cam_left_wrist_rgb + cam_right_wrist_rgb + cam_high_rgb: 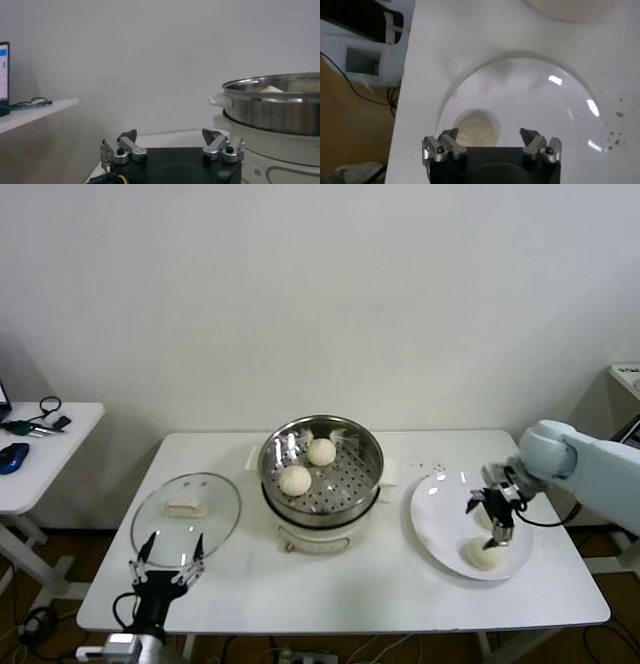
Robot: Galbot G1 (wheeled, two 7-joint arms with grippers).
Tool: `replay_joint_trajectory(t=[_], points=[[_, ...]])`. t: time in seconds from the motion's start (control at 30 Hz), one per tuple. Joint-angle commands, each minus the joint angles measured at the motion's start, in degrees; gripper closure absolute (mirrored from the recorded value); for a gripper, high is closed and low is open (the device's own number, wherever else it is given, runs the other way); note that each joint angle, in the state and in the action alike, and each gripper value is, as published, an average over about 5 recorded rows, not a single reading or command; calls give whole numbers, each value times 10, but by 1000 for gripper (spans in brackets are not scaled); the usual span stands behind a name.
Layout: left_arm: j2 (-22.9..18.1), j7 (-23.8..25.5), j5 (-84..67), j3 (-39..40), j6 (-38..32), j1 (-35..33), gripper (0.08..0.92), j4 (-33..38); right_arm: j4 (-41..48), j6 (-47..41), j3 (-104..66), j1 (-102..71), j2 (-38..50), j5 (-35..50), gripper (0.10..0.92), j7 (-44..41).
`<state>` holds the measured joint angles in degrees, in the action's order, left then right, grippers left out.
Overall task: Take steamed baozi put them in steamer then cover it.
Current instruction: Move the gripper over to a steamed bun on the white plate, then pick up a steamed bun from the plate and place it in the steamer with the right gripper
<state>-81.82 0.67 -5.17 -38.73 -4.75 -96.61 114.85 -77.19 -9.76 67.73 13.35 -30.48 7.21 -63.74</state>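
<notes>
- The right gripper (491, 517) is hovering over the white plate (432, 514) at the right of the table (370, 594), with its fingers spread wide and holding nothing.
- In the right wrist view the right gripper (491, 137) is sitting above the plate (560, 110), and one steamed baozi (476, 131) is lying on the plate just beyond its spread fingertips.
- From the head view one baozi (482, 555) is showing on the near part of the plate, just near of the gripper; whether a second one is lying under the gripper I cannot tell.
- The steamer (322, 474) is standing at the middle of the table with two baozi in it, one (321, 451) farther and one (295, 480) nearer and slightly left, apart from each other.
- The cover (186, 511) is lying flat on the table to the left of the steamer, handle up.
- The left gripper (168, 557) is waiting at the near left edge of the table, just near of the cover, fingers fully apart and empty.
- In the left wrist view the left gripper (170, 141) is showing open, with the steamer (275, 102) off to one side.
- A side table (40, 454) with a mouse and cables is standing at the far left.
</notes>
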Motion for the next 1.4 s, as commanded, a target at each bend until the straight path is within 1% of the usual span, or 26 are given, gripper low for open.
replay_joint_trajectory(t=[0.03,0.6,0.87,0.93,1.2,1.3,1.4], points=[[-3,0,3,0,0,-2,177,-3,30,6,-36,-75,9,-40,203,-2],[-6,-1,7,-1,-2,-6,177,-7,85,17,-45,-84,-48,-50,203,9],[-6,-1,7,-2,-3,-4,177,-8,90,19,-42,-81,-59,-48,206,4],[-6,-1,7,-2,-3,-4,177,-8,90,20,-41,-79,-60,-47,219,2],[-6,-1,6,-2,-3,-4,177,-8,88,25,-34,-69,-57,-46,319,-2],[-6,-1,6,-3,-4,-4,177,-8,87,31,-32,-60,-57,-46,338,-2],[-5,-1,4,-4,-4,-5,177,-9,86,59,-20,-31,-60,-48,345,-5]])
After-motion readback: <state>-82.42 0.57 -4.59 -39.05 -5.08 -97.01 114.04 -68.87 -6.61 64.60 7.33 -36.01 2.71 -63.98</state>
